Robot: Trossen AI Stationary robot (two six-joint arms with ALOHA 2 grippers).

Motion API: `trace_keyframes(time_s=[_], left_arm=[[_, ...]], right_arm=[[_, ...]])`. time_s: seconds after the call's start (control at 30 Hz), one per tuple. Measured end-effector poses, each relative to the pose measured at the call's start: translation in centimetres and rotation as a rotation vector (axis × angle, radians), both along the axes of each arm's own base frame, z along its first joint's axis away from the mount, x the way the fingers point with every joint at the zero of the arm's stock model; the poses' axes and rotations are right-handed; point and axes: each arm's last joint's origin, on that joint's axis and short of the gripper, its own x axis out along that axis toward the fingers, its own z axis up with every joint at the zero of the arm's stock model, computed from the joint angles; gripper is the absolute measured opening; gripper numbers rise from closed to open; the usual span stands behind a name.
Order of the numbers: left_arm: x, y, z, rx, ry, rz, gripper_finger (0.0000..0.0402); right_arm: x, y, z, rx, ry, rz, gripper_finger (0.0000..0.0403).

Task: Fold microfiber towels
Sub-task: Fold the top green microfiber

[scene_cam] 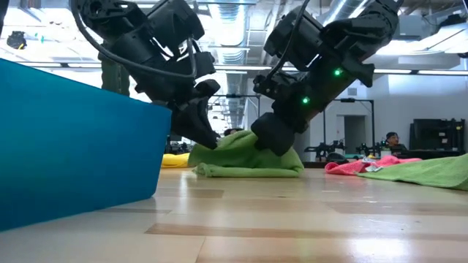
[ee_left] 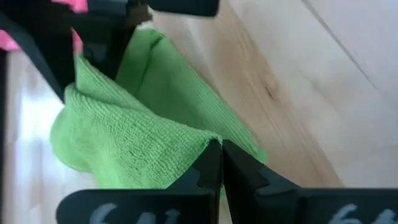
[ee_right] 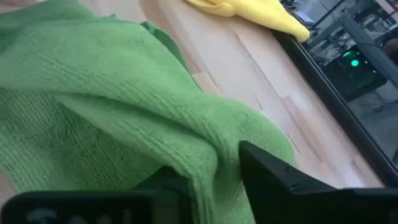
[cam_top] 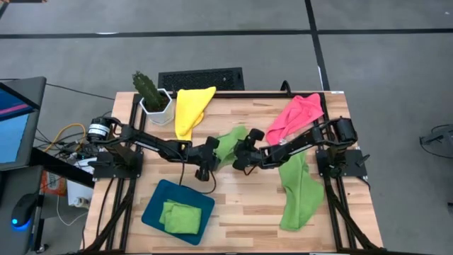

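wooden table (cam_top: 248,212) with towels (cam_top: 301,191), tray (cam_top: 152,212), perhaps cactus (cam_top: 148,88)
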Motion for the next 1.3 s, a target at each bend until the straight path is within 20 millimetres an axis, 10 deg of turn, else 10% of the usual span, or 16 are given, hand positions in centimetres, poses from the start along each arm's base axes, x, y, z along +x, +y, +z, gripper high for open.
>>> trace_keyframes(time_s=[0.33,0.8,1.07,1.3], left_arm=[[-0.1,-0.6,-0.1,-0.071,0.017,-0.125,0.0057],[1.0,-0.5,-2.8,0.065,0.086,-0.07,0.0143],[1.1,-0.3,-3.1,0.06,0.09,-0.054,0.0126],[1.1,0.0,-3.2,0.06,0.082,0.017,0.0034]], right_arm=[[-0.1,1.4,0.0,-0.007,0.022,0.07,0.0236],[-0.3,2.1,-0.2,-0.016,0.056,0.104,0.0245],[-0.7,2.7,1.0,-0.015,0.052,0.126,0.0244],[-2.5,3.7,4.0,-0.007,0.068,0.153,0.0244]])
